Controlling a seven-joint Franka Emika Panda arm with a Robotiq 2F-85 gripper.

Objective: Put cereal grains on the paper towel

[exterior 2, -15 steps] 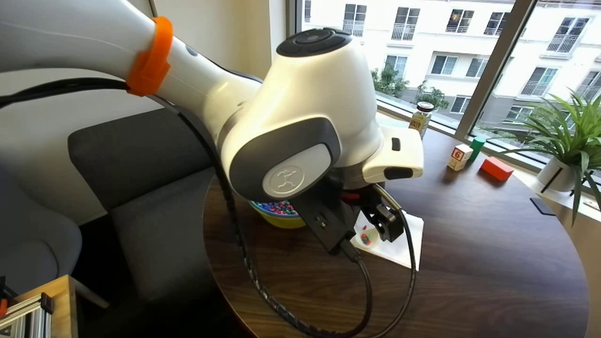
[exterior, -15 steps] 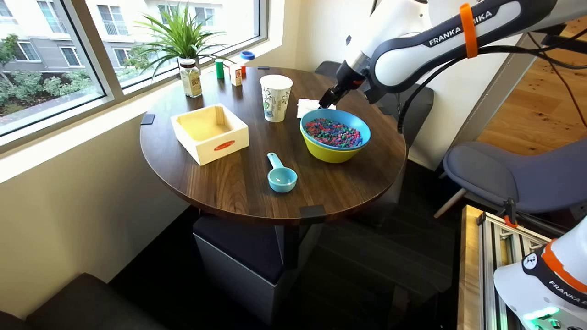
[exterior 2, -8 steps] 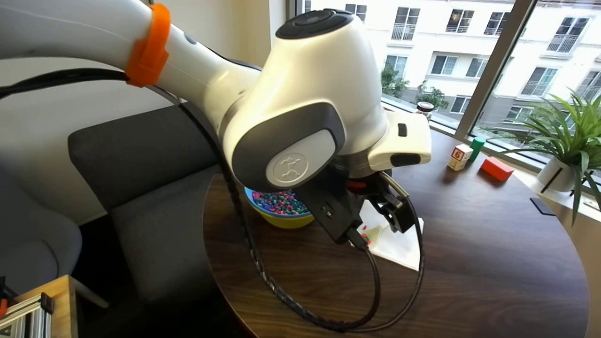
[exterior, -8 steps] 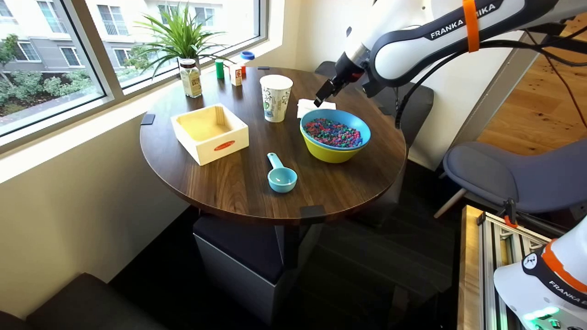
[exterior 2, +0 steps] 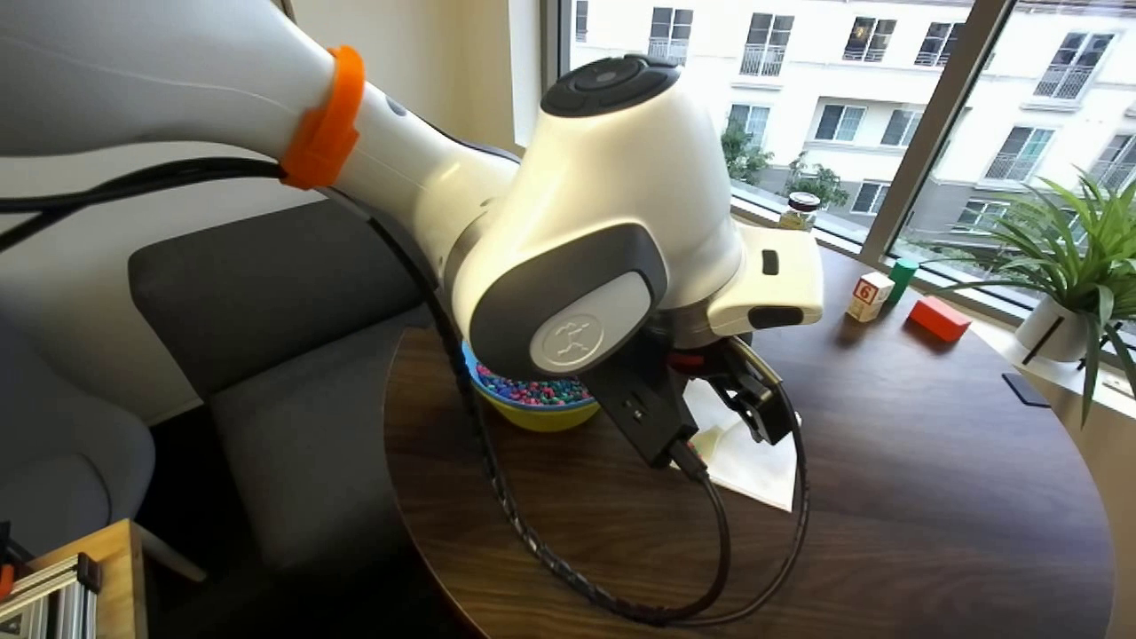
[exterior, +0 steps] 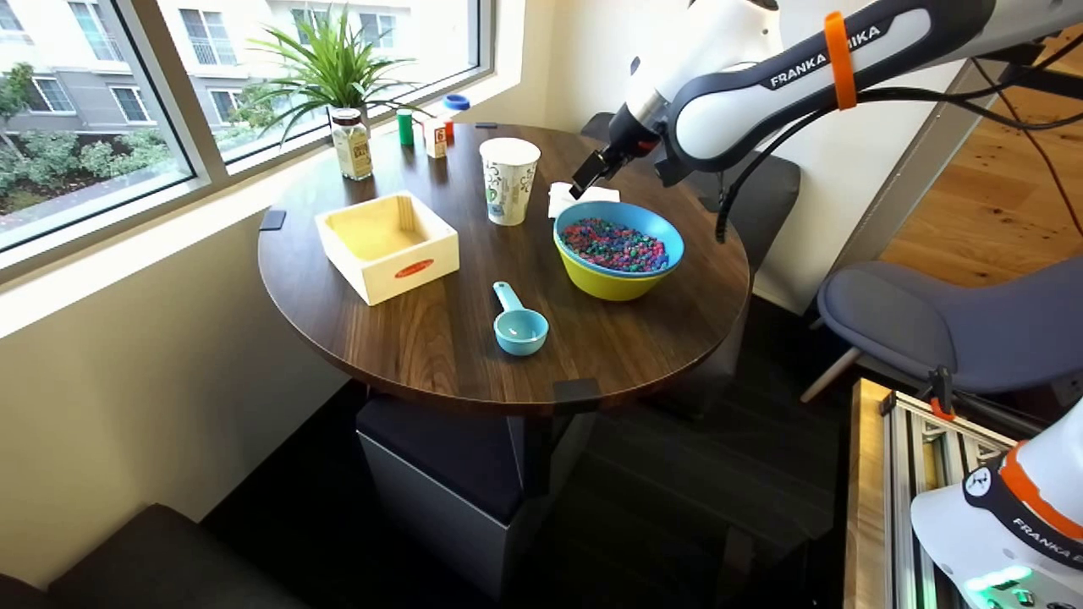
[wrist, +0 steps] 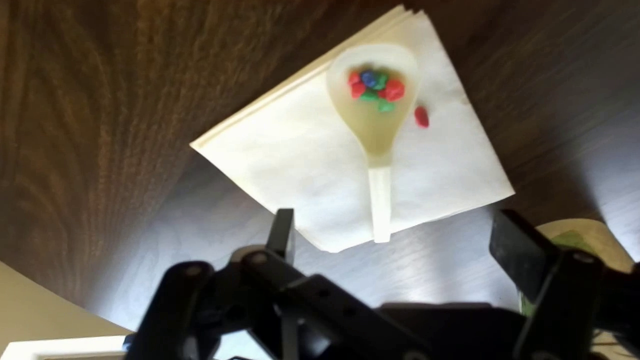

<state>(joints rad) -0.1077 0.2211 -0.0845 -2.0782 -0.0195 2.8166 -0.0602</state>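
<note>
Cereal grains [wrist: 372, 82] lie as a small, loose cluster in the head of a pale spoon [wrist: 377, 137]; a single red grain [wrist: 421, 116] lies beside it on the paper towel [wrist: 315, 160]. Expect the grains to be very light, firm and free-rolling; they are likely too small to pick singly, so treat the spoon as the carrier.

The spoon lies on the towel, the tip of its handle [wrist: 380, 200] at the towel's edge. It looks like thin, smooth plastic: assume low weight, moderate stiffness and a tendency to slip or twist. Take hold of the narrow handle near its middle, one finger on each side, with light pressure. Keep the head level during lifting, then tip slowly; a jolt would probably scatter the grains. The towel is folded in layers and appears soft; a fingertip that catches it could drag or crease it.

The gripper [wrist: 400, 237] stands with its fingers spread wide and holds nothing; in the wrist view the handle tip points into the gap. Its height above the towel is a few centimetres.

The main heap of grains [exterior: 616, 245] is in a blue bowl [exterior: 653, 222] nested in a yellow bowl [exterior: 611, 286], near the towel in both exterior views. Farther out on the round table [exterior: 423, 338] are a paper cup [exterior: 510, 186], a wooden box [exterior: 385, 281] and a blue scoop [exterior: 521, 330].
</note>
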